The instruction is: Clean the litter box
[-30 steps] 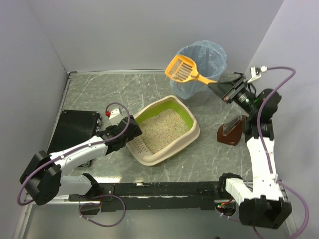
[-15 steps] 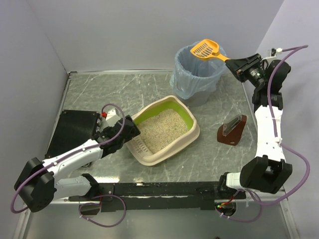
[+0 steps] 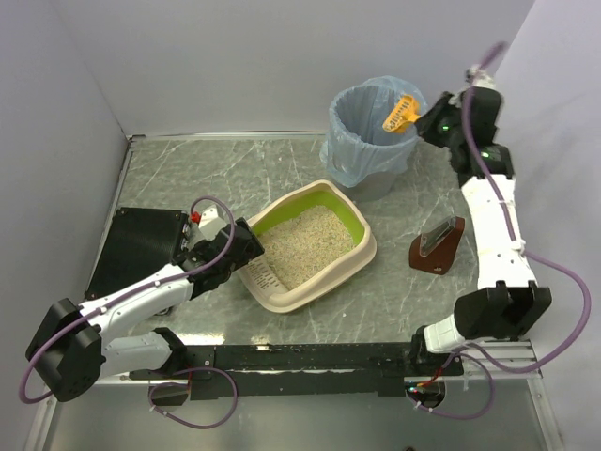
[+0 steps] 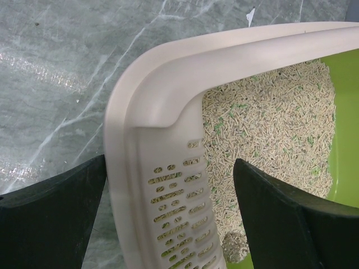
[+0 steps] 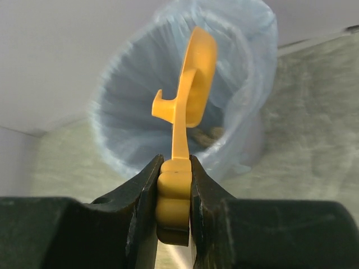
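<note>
A grey marbled tabletop (image 3: 188,178) is sitting boxed in on three sides.
The back wall (image 3: 235,66), left wall (image 3: 47,141) and right wall (image 3: 563,122) are standing bare and pale lavender-grey. Soft, even light is glancing off the veined surface. A thin metal strip (image 3: 225,137) is running along the far edge, and a black panel (image 3: 131,240) is lying flat at the left.

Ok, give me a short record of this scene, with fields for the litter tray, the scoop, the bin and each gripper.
litter box: large rounded plastic tray with a cream rim, a lime-green inner wall and beige litter, at mid-table
scoop: orange slotted plastic, turned on edge over the bin's mouth
bin: round, grey, lined with a light-blue bag, behind the tray
left gripper: open, fingers straddling the tray's slotted lip
right gripper: shut on the scoop's handle
</note>
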Controlling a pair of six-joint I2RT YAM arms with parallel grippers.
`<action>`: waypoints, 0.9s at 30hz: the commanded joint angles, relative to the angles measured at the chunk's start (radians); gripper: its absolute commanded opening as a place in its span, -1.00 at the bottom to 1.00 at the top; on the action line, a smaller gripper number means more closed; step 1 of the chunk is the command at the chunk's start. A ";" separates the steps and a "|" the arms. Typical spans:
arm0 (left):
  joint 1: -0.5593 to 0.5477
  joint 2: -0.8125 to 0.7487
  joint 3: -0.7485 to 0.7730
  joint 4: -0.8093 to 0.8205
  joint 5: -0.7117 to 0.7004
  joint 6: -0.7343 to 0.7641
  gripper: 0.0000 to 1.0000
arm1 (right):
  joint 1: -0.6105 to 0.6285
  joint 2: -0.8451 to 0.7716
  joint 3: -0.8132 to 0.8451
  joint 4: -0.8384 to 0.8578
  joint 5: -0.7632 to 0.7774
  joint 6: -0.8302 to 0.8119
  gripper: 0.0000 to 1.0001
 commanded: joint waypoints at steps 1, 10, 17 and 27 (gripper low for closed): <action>0.002 -0.031 0.005 0.014 0.016 -0.018 0.94 | 0.143 0.023 0.099 -0.108 0.390 -0.328 -1.00; 0.004 -0.025 0.013 0.017 0.024 -0.004 0.94 | 0.312 0.017 0.038 -0.016 0.634 -0.615 -1.00; 0.002 -0.042 0.022 0.011 0.018 0.030 0.94 | 0.321 -0.041 0.027 0.038 0.617 -0.564 -1.00; 0.004 -0.140 0.028 -0.004 -0.010 0.145 0.94 | 0.319 -0.223 -0.005 0.052 0.495 -0.377 -1.00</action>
